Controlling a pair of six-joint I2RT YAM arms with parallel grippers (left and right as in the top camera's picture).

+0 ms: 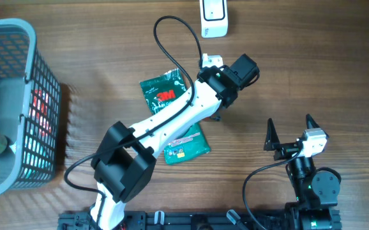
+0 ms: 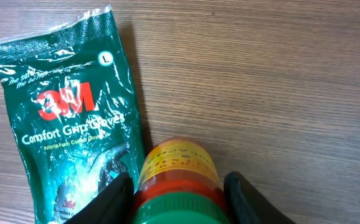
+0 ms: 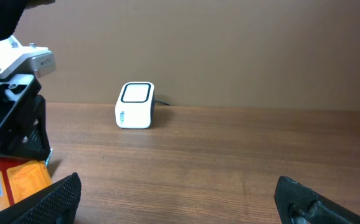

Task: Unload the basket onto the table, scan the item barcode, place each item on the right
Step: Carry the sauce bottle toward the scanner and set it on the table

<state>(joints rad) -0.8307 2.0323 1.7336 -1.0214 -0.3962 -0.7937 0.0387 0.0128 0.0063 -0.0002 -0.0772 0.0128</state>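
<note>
Left claw seemingly grips bottle; overhead hides it.

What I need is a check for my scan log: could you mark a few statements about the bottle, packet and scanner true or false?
The left gripper holds a bottle. True.
The right gripper is shut. False: its jaws stand wide open, empty.
The green packet lies on the table beside the bottle. True.
The scanner sits in the basket. False: it stands on the table, outside it.
</note>
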